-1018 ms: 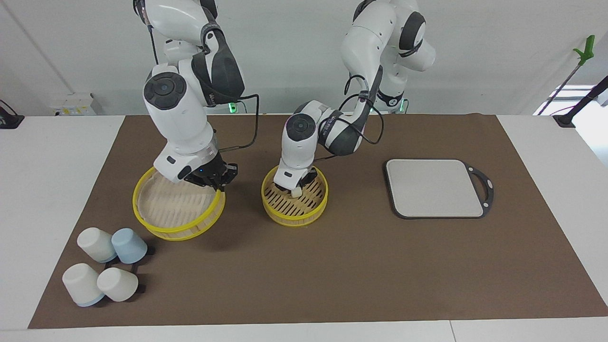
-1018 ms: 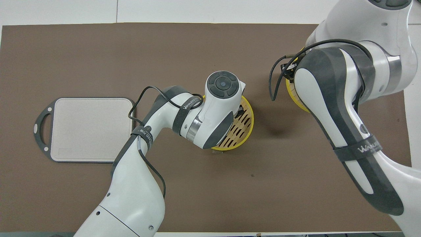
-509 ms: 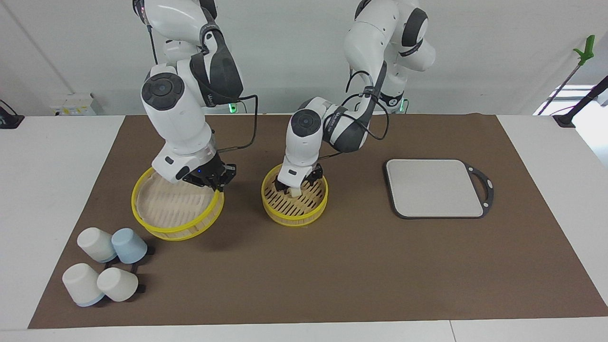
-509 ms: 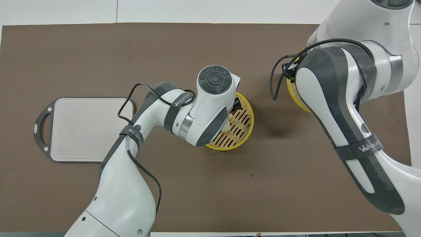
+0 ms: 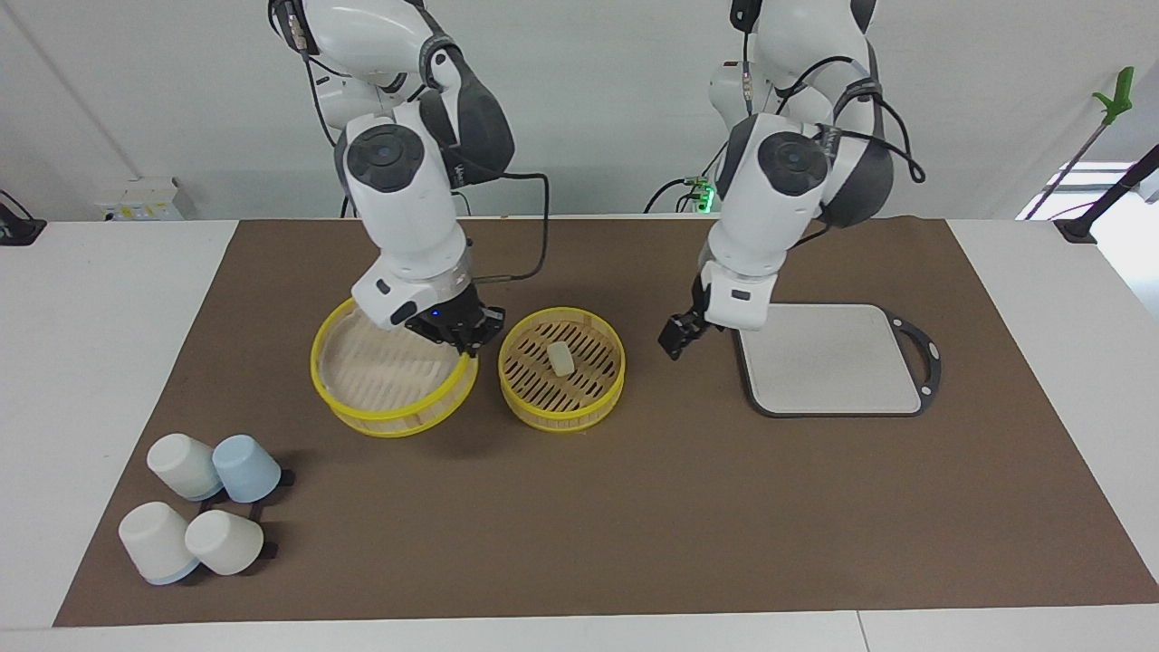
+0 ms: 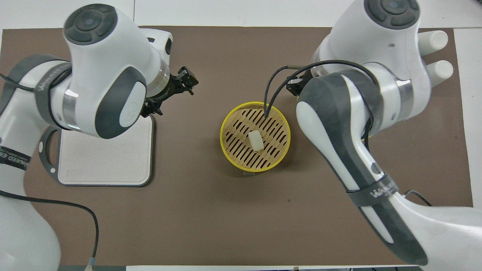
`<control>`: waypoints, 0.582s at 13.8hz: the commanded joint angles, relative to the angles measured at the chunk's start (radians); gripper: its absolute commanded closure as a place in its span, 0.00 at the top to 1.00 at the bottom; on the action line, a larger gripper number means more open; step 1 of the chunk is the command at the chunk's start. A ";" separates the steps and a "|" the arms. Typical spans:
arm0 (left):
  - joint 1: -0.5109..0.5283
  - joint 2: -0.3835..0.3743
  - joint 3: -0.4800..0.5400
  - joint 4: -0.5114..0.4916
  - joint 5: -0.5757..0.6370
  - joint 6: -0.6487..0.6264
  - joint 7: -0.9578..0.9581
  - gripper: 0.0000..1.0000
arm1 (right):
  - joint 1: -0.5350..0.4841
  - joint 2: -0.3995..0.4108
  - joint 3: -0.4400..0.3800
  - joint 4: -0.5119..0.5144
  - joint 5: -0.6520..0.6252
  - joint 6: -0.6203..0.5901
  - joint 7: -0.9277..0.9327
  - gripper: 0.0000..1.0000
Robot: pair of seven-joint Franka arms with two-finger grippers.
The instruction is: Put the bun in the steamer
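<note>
The bun (image 5: 560,359) lies free on the slats of one steamer tier (image 5: 561,415) in the middle of the mat; both show in the overhead view, the bun (image 6: 255,140) and the tier's rim (image 6: 231,112). My left gripper (image 5: 677,337) is open and empty, raised over the mat between that tier and the grey board; it also shows in the overhead view (image 6: 171,94). My right gripper (image 5: 457,333) is shut on the rim of the second steamer tier (image 5: 389,418) and holds it tilted right beside the first tier. The right arm hides that second tier in the overhead view.
A grey board (image 5: 828,358) with a dark handle lies toward the left arm's end of the table. Several white and blue cups (image 5: 204,507) stand upside down at the right arm's end, farther from the robots. A brown mat (image 5: 634,525) covers the table.
My left gripper let go of the bun in the tier, rose and drew away toward the board. My right gripper carried the second tier sideways up to the tier with the bun.
</note>
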 commanded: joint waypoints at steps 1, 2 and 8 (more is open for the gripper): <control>0.082 -0.055 -0.014 -0.033 0.029 -0.059 0.128 1.00 | 0.087 0.073 0.000 0.063 0.021 0.027 0.174 0.00; 0.125 -0.073 -0.014 -0.033 0.029 -0.097 0.233 1.00 | 0.128 0.133 -0.002 0.136 0.019 0.027 0.234 0.00; 0.379 -0.176 -0.012 -0.056 0.030 -0.289 0.815 1.00 | 0.251 0.241 -0.002 0.151 -0.002 0.151 0.344 0.00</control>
